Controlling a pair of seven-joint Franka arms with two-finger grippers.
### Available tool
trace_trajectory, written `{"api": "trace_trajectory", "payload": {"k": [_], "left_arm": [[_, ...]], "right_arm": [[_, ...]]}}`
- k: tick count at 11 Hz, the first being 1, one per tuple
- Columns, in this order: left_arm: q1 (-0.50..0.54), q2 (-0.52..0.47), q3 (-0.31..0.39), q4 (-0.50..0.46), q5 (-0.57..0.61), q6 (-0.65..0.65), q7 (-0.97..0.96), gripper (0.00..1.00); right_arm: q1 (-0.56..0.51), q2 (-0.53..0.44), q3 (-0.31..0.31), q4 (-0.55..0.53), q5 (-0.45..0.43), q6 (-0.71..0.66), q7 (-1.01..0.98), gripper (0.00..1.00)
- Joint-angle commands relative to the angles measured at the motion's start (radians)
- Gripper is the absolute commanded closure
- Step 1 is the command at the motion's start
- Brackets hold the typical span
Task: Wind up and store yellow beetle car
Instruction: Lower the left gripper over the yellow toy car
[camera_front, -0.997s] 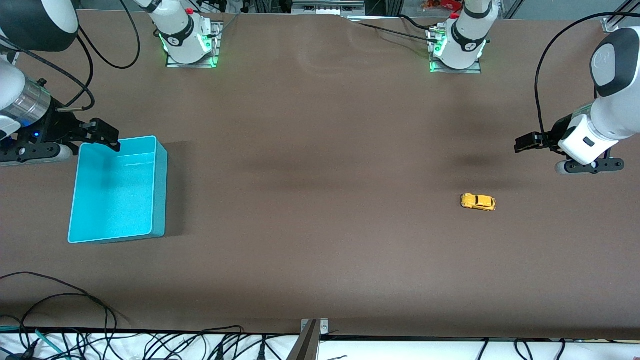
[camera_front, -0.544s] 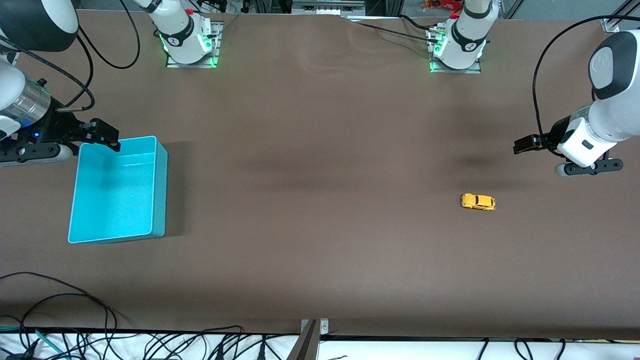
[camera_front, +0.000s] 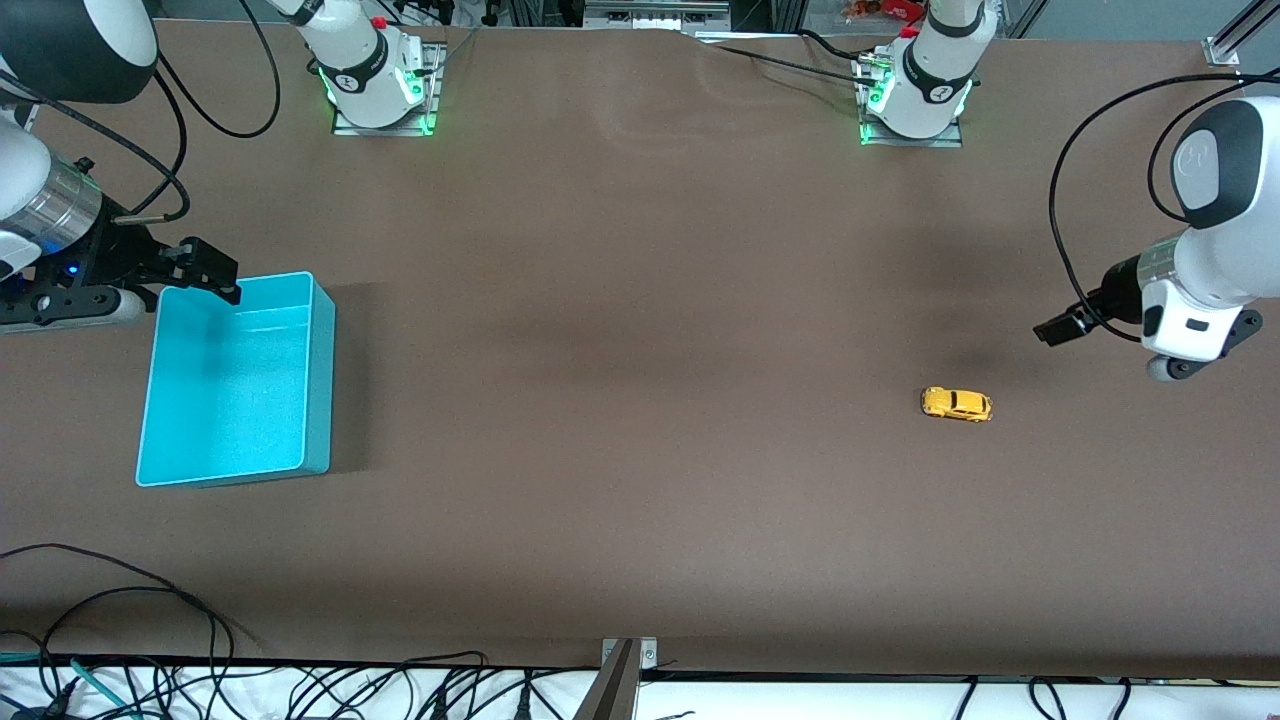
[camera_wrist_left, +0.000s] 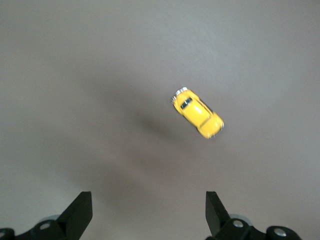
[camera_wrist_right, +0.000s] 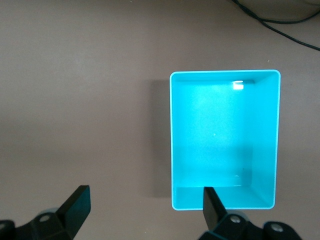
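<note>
A brown table (camera_front: 640, 400) stretches between two robot arms. The yellow beetle car (camera_front: 956, 404) sits on its wheels on the bare tabletop toward the left arm's end, nothing touching it. The left gripper (camera_front: 1060, 329) hangs in the air over the table near the car, not directly above it, and its two dark fingers (camera_wrist_left: 80, 212) are spread wide with nothing between them; in the left wrist view the car (camera_wrist_left: 198, 112) lies at a slant out in front of the spread fingers. At the right arm's end stands a turquoise bin (camera_front: 320, 380), open-topped, well apart from the car. The right gripper (camera_front: 205, 270) waits over the bin's rim, its fingers (camera_wrist_right: 77, 202) also spread and holding nothing.
</note>
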Motion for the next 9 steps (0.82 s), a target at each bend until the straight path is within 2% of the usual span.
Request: {"api": "trace_trajectory", "payload": {"k": [1, 5, 9], "left_arm": [[-0.002, 0.060, 0.003, -0.013, 0.007, 0.122, -0.329, 0.00], [-0.011, 0.138, -0.006, -0.048, 0.007, 0.301, -0.634, 0.00], [-0.023, 0.274, -0.021, -0.050, 0.007, 0.447, -0.741, 0.00]], "right_arm": [[-0.003, 0.008, 0.004, 0.019, -0.003, 0.000, -0.004, 0.00], [-0.003, 0.008, 0.004, 0.019, -0.002, 0.000, -0.004, 0.00], [-0.002, 0.010, 0.004, 0.018, -0.002, -0.002, -0.004, 0.00]]}}
